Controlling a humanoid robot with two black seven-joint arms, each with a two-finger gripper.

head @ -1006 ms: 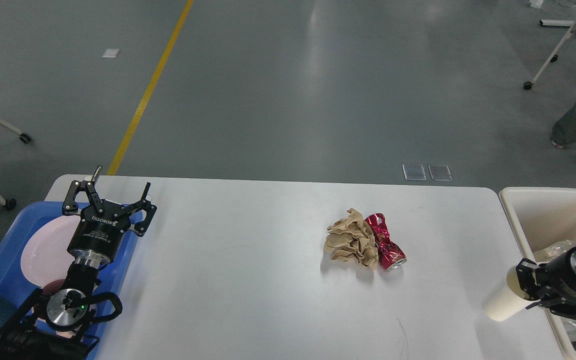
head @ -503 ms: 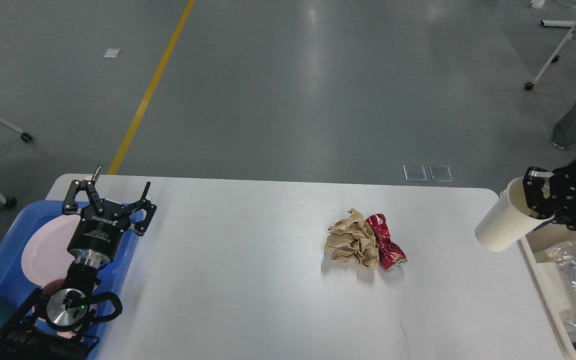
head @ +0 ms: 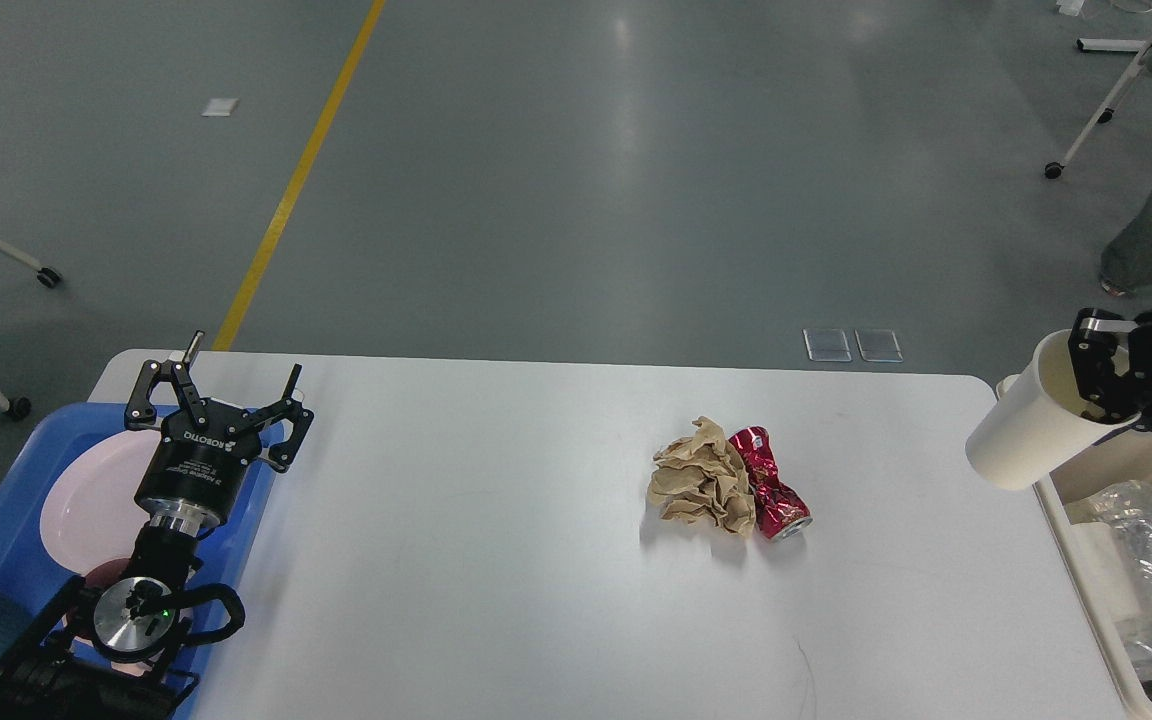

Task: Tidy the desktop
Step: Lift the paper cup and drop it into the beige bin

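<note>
- Desktop (head: 496, 560) is seen as the widest white surface, extending between both arms and below them.
- Left gripper (head: 221, 392) is held with fingers spread apart and nothing between them, above the blue tray (head: 6, 540) and pink plate (head: 86, 495) at the desktop's left edge.
- Right gripper (head: 1101, 375) is clamped on the rim of a tilted white paper cup (head: 1031, 435), raised over the desktop's right edge beside the cream bin (head: 1086, 560).
- Crumpled brown paper (head: 701, 490) and a crushed red can (head: 771, 485) are noted touching, right of centre, well apart from both grippers.
</note>
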